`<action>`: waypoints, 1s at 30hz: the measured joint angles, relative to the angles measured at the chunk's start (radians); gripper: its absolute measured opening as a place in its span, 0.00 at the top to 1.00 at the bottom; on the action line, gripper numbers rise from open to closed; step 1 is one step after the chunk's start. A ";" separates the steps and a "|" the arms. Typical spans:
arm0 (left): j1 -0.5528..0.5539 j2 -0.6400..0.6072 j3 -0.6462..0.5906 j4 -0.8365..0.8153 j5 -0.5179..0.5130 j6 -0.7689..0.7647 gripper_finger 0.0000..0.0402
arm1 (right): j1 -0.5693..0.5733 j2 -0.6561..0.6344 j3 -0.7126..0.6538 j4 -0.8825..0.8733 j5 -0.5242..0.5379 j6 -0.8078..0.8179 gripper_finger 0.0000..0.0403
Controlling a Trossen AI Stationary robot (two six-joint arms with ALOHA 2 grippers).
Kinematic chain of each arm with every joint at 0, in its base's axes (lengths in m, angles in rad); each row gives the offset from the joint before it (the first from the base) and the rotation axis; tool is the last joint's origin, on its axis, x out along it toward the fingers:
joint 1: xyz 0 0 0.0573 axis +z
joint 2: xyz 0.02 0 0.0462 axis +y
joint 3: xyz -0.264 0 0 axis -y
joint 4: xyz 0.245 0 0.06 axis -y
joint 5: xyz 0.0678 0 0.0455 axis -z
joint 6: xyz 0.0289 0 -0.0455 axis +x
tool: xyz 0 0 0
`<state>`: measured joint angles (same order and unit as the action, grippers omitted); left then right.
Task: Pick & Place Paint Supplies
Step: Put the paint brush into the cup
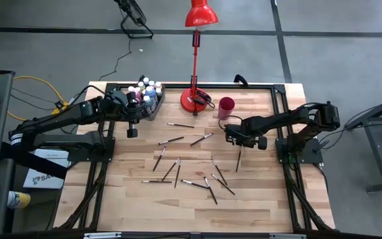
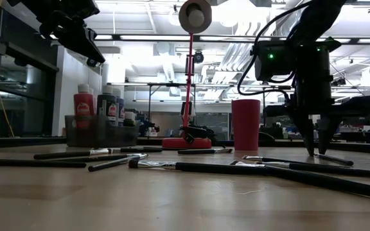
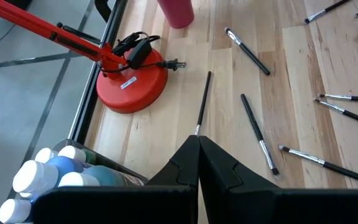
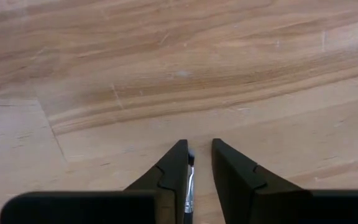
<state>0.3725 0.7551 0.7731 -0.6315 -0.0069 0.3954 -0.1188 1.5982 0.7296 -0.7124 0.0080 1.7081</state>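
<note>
Right hand (image 1: 239, 147) is down at the table (image 1: 270, 199), fingers narrowed around the metal ferrule end of a paintbrush (image 4: 189, 186); the right wrist view shows the brush between the two fingers, and the low view shows the fingertips at the table surface, so the brush appears not yet gripped. Left hand (image 3: 198, 149) hangs above the grey bin (image 1: 156, 106) at the table's far left, fingers fully closed and holding nothing.

Largest to smallest:
- Bin: packed with white-capped paint bottles (image 1: 144, 89). No bottle lies loose on the table, so the bottle half of the job looks done.
- Red cup (image 1: 226, 107): stands near the lamp base (image 1: 192, 101). It looks empty, with no brush inside.
- Loose brushes (image 1: 178, 171): roughly a dozen lie scattered across the middle of the table, well apart from both bin and cup.

Judgement: brush half barely started; all brushes left to move.
</note>
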 joint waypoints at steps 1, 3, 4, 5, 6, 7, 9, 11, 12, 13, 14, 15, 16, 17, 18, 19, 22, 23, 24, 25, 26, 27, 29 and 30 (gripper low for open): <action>0.000 0.000 0.000 0.000 0.000 0.000 1.00 | 0.000 0.000 0.000 0.000 -0.001 0.000 0.84; 0.000 0.000 0.000 0.000 0.000 0.000 1.00 | 0.000 0.000 0.000 0.000 -0.002 0.000 0.85; 0.000 0.000 0.000 0.000 0.000 0.000 1.00 | 0.000 0.000 0.000 0.000 -0.004 0.000 0.86; 0.000 0.000 0.000 0.000 0.000 0.000 1.00 | 0.000 0.000 0.000 0.001 -0.005 0.000 0.87; 0.000 0.000 0.000 0.000 0.000 0.000 1.00 | 0.000 0.000 0.000 0.001 -0.007 0.000 0.89; 0.000 0.000 0.000 0.000 0.000 0.000 1.00 | 0.000 0.000 0.000 0.001 -0.007 0.000 0.91; 0.000 0.000 0.000 0.000 0.000 0.000 1.00 | 0.000 0.000 0.000 0.001 -0.010 0.000 0.95; 0.000 0.000 0.000 0.000 0.000 0.000 1.00 | 0.000 0.000 0.000 0.002 -0.014 0.000 0.98; 0.000 0.000 0.000 0.000 0.000 0.000 1.00 | 0.000 0.000 0.000 0.002 -0.014 0.000 0.98; 0.000 0.000 0.000 0.000 0.000 0.000 1.00 | 0.000 0.000 0.000 0.002 -0.014 0.000 0.99; 0.000 0.000 0.000 0.000 0.000 0.000 1.00 | 0.000 0.000 0.000 0.002 -0.014 0.000 0.99; 0.000 0.000 0.000 0.000 0.000 0.000 1.00 | 0.000 0.000 0.000 0.002 -0.014 0.000 0.99; 0.000 0.000 0.000 0.000 0.000 0.000 1.00 | 0.000 -0.001 0.000 0.003 -0.014 0.000 0.99; 0.000 0.000 0.000 0.000 0.000 0.000 1.00 | 0.000 -0.005 -0.001 0.003 -0.012 0.000 0.99; 0.000 0.000 0.000 0.000 0.000 0.000 1.00 | 0.001 -0.013 -0.004 0.006 -0.005 0.000 0.99; 0.000 0.000 0.000 0.000 0.000 0.000 1.00 | 0.002 -0.019 -0.005 0.006 0.003 0.000 0.99; 0.000 0.000 0.000 0.000 0.000 0.000 1.00 | 0.003 -0.056 0.010 -0.022 0.037 -0.004 0.99; 0.000 0.000 0.000 0.000 0.000 0.000 1.00 | 0.003 -0.069 0.017 -0.030 0.060 -0.007 0.99; 0.000 0.000 0.000 0.000 0.000 0.000 1.00 | 0.004 -0.087 0.024 -0.032 0.088 -0.012 0.99; 0.000 0.000 0.000 0.000 0.000 0.000 1.00 | 0.003 -0.109 0.032 -0.032 0.114 -0.016 0.99; 0.000 0.000 0.000 0.000 0.000 0.000 1.00 | 0.003 -0.131 0.040 -0.031 0.140 -0.026 0.99; 0.000 0.000 0.000 0.000 0.000 0.000 1.00 | 0.003 -0.150 0.050 -0.032 0.170 -0.036 0.99; 0.000 0.000 0.000 0.000 0.000 0.000 1.00 | 0.003 -0.180 0.071 -0.039 0.236 -0.061 0.99; 0.000 0.000 0.000 0.000 0.000 0.000 1.00 | 0.003 -0.199 0.085 -0.038 0.275 -0.082 0.99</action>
<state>0.3729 0.7551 0.7731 -0.6312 -0.0071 0.3954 -0.1162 1.3987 0.8142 -0.7505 0.2825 1.6261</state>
